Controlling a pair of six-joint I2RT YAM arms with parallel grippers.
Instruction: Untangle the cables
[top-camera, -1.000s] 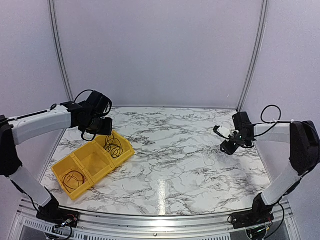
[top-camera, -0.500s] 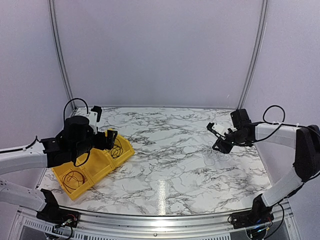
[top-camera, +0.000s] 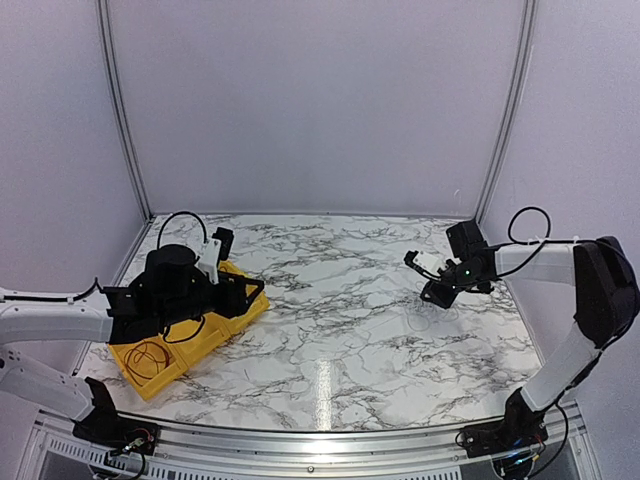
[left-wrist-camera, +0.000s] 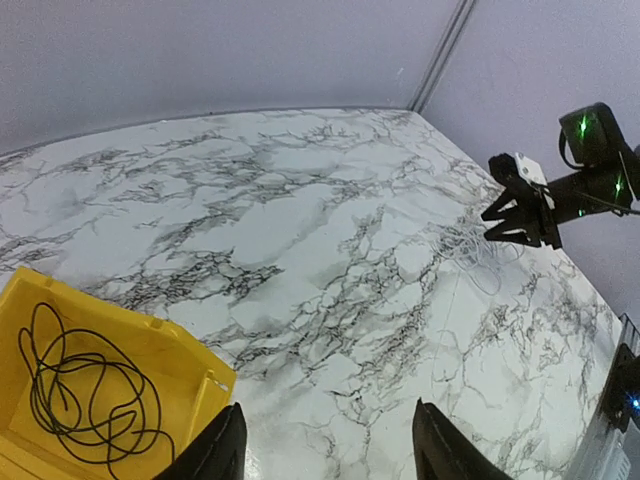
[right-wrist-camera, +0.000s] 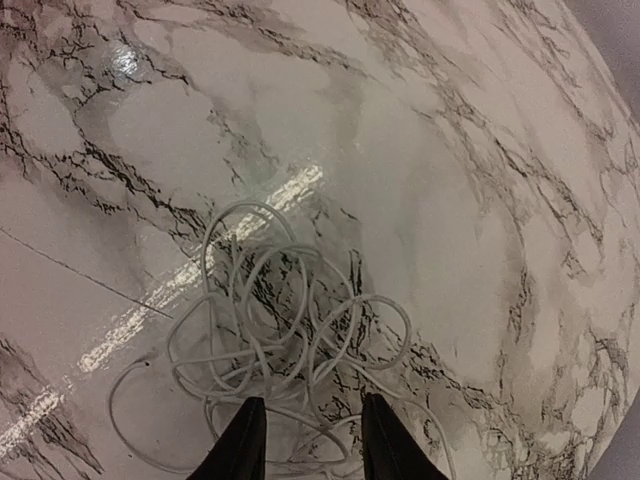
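left gripper (left-wrist-camera: 325, 445): fingers apart and empty, hanging over the far end of the bin (left-wrist-camera: 120, 315)
right gripper (right-wrist-camera: 312, 440): fingers apart, tips low over the white cable (right-wrist-camera: 280, 330), with a few strands crossing the gap between them; nothing pinched
white cable: a loose tangle of thin loops flat on the table (top-camera: 340, 330), close to its right edge and about midway along it
black cable (left-wrist-camera: 90, 390): coiled loosely in the bin's far compartment, just below the left gripper
dark cable (top-camera: 148, 358): a small loop in the bin's near compartment
bin: yellow, by the table's left edge, set at a slant to it
table: marble-patterned
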